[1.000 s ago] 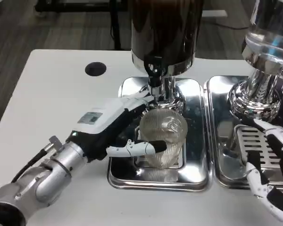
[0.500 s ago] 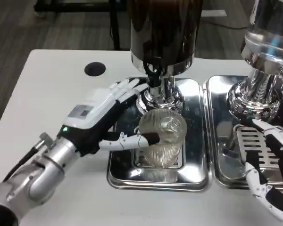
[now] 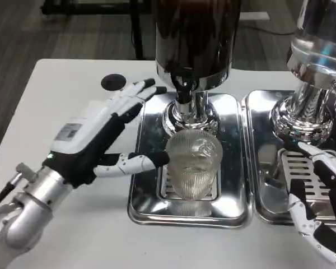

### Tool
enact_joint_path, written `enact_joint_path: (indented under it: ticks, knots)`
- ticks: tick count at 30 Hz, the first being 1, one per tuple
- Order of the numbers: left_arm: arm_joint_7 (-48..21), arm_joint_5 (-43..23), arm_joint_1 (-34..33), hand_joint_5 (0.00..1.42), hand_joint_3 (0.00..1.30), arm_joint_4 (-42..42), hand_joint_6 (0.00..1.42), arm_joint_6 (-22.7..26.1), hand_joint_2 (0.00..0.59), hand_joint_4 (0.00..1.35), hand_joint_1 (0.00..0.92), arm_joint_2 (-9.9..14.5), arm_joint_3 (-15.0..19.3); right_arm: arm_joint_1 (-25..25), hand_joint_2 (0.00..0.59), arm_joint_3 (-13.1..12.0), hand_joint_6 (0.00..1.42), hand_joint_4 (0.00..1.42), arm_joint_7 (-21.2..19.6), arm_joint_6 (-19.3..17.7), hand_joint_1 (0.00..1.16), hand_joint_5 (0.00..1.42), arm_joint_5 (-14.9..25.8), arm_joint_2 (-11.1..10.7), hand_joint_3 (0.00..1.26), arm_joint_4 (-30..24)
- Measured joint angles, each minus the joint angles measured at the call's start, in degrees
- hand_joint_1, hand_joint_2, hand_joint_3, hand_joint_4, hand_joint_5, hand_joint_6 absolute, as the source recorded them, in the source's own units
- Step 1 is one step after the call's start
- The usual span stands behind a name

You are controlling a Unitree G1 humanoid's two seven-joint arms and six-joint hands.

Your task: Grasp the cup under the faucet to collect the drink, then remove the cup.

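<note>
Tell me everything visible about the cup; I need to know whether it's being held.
The cup is clear, ribbed, plastic-looking, and stands upright on the drip tray grate beneath the dark dispenser's faucet. Any drink inside cannot be told. The left hand is spread open beside it, thumb tip at its left wall; contact is unclear.

Silver forearm with dark cable, white-backed left hand (image 3: pixel 95 143) bearing a grey label, white-and-black fingers (image 3: pixel 135 162)
</note>
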Motion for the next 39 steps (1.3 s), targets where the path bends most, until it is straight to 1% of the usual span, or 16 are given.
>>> enact_joint_path:
  ticks: [3,5,7,11,12,14,17,18,22,25,30,39]
  knots:
    - [-4.56,-4.81,0.25,0.13,0.14,-2.11,0.17,-1.83,0.092,0.09,0.008,0.85,1.84,-0.01,0.543,0.01,0.36,0.23,0.0,-0.02,0.5,0.24,0.04,0.05,0.27,0.01]
    - [-9.89,-9.51,-0.16,0.15,0.14,-2.9,0.18,-2.71,0.09,0.11,0.008,1.46,2.86,-0.07,0.543,0.02,0.36,0.23,0.0,-0.02,0.5,0.24,0.14,0.08,0.27,0.02]
    - [-14.0,-13.2,-0.53,0.17,0.14,-3.3,0.19,-2.93,0.084,0.12,0.006,1.55,3.84,-0.31,0.543,0.03,0.35,0.23,0.0,-0.02,0.5,0.24,0.28,0.09,0.27,0.03]
    - [-19.31,-18.06,-0.94,0.2,0.14,-5.02,0.2,-2.98,0.084,0.13,0.0,1.6,5.96,-0.87,0.543,0.1,0.35,0.23,0.01,-0.02,0.5,0.24,0.41,0.1,0.28,0.03]
    - [-19.81,-18.19,-1.05,0.2,0.14,-5.3,0.2,-2.99,0.084,0.14,0.0,1.6,6.33,-0.94,0.543,0.12,0.35,0.23,0.01,-0.02,0.5,0.24,0.41,0.1,0.28,0.04]
    - [-23.3,-20.59,-1.46,0.2,0.15,-6.41,0.2,-2.83,0.075,0.14,0.0,1.6,7.17,-1.12,0.543,0.14,0.35,0.24,0.02,-0.02,0.5,0.24,0.41,0.1,0.28,0.04]
    - [-27.34,-23.27,-2.12,0.22,0.16,-7.39,0.21,-2.05,0.075,0.15,0.0,1.6,7.7,-1.21,0.543,0.16,0.34,0.24,0.02,-0.02,0.5,0.23,0.51,0.1,0.28,0.06]
    - [-29.82,-24.94,-2.5,0.23,0.17,-7.63,0.2,-1.55,0.075,0.17,0.0,1.6,7.97,-1.24,0.543,0.16,0.34,0.24,0.03,-0.02,0.5,0.23,0.6,0.1,0.28,0.08]
    - [-34.55,-27.16,-3.3,0.25,0.19,-8.09,0.21,-0.33,0.074,0.19,0.0,1.59,9.08,-1.29,0.543,0.18,0.34,0.24,0.03,-0.02,0.5,0.23,1.09,0.12,0.28,0.12]
    - [-37.41,-28.14,-4.14,0.26,0.21,-8.15,0.22,0.64,0.074,0.21,0.0,1.56,9.2,-1.29,0.543,0.25,0.34,0.24,0.03,-0.02,0.5,0.23,1.21,0.17,0.28,0.16]
    - [-42.35,-30.27,-6.8,0.28,0.23,-8.18,0.22,2.43,0.073,0.23,0.0,0.78,9.79,-1.3,0.543,0.72,0.34,0.24,0.0,-0.04,0.5,0.23,1.23,0.62,0.28,0.66]
    - [-48.42,-31.17,-9.08,0.29,0.24,-9.78,0.23,5.01,0.073,0.23,0.0,0.26,9.89,-1.53,0.543,0.85,0.34,0.24,-0.1,-0.16,0.5,0.23,1.75,1.23,0.28,2.33]
